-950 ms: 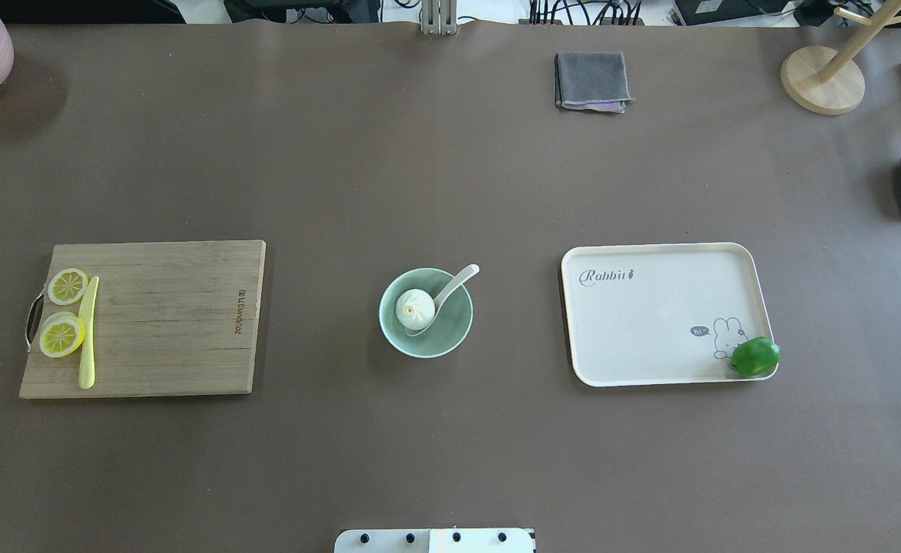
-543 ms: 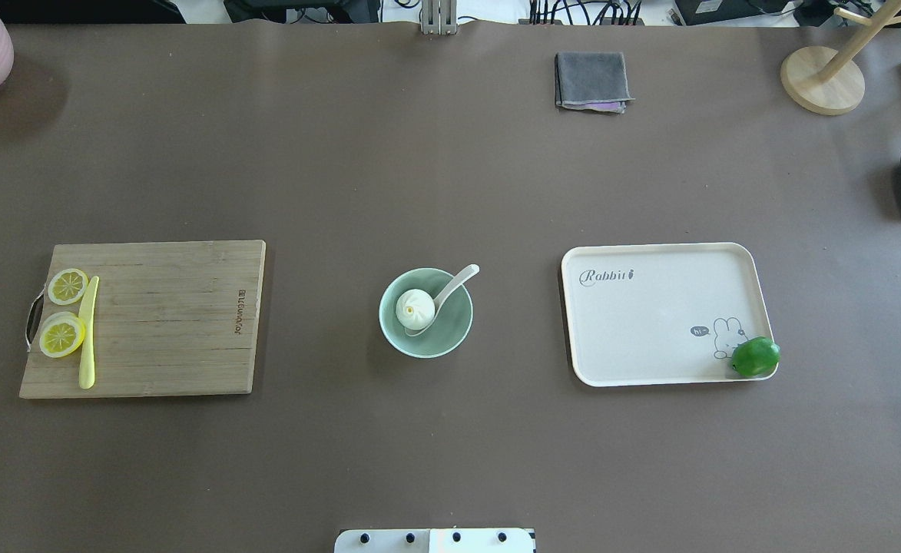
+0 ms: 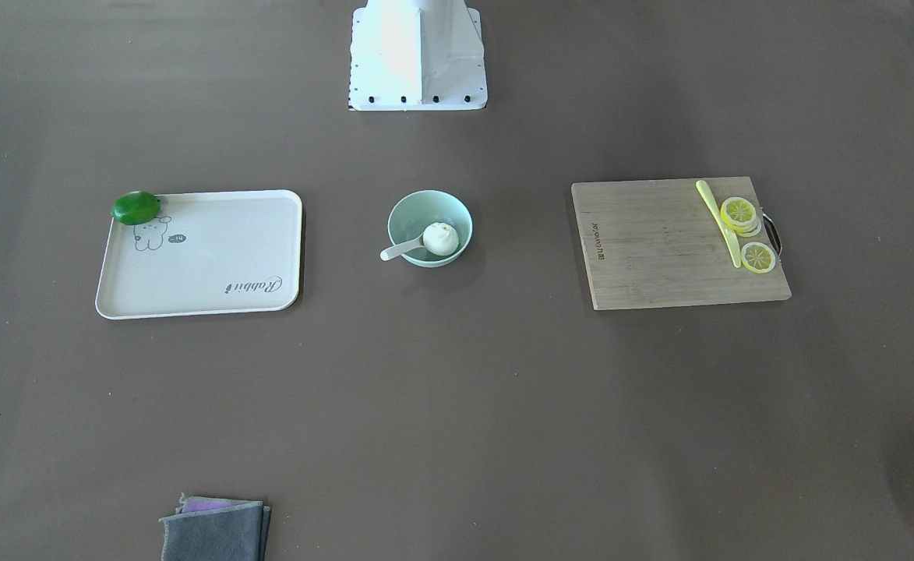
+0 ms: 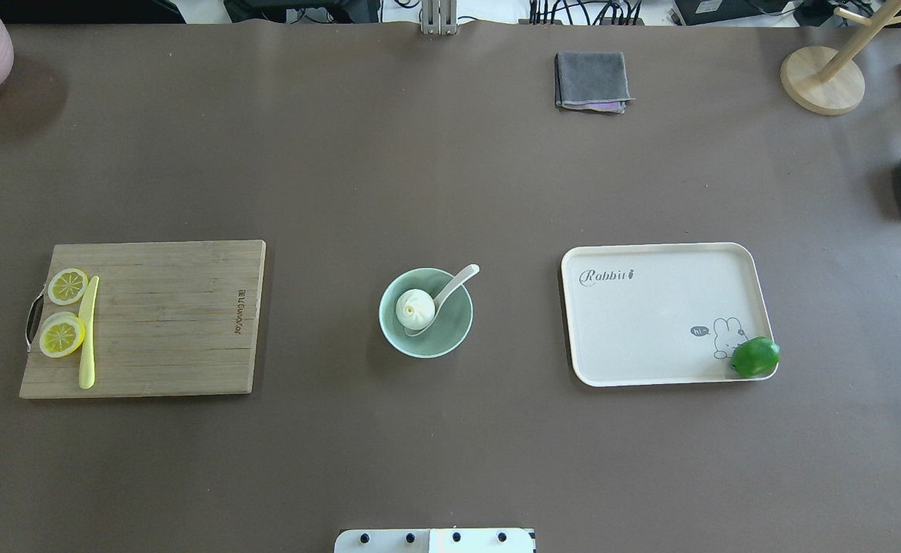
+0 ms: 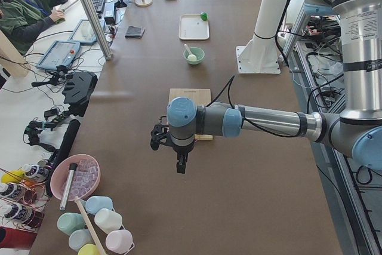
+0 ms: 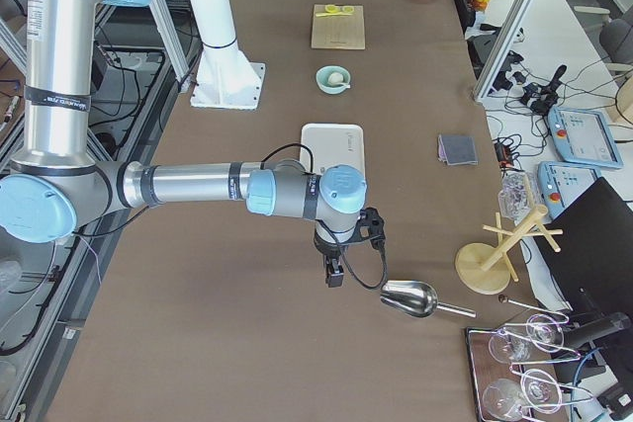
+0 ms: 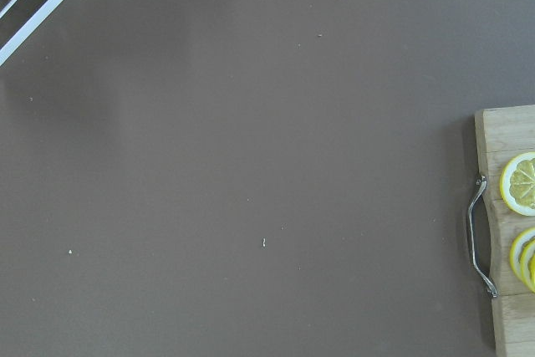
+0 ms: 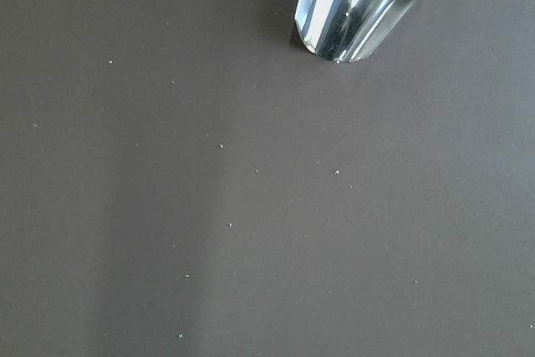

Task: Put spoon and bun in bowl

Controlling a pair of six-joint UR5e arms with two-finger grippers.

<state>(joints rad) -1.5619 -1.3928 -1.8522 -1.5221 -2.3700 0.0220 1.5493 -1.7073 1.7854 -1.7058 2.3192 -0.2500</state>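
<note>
Seen from overhead, open tabletop (image 4: pixel 419 184) is ringing the bowl (image 4: pixel 428 349) on every side. The cutting board (image 4: pixel 166 322) is lying well apart at 9 o'clock and the tray (image 4: pixel 650 330) at 3 o'clock. Inside, the bun (image 4: pixel 415 309) and spoon (image 4: pixel 456 282) are taking up much of the hollow — the handle jutting over the rim at 1 o'clock.

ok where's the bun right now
In the overhead view the bun sits in the bowl at mid-table, beside the spoon, between the cutting board on the left and the tray on the right.
</note>
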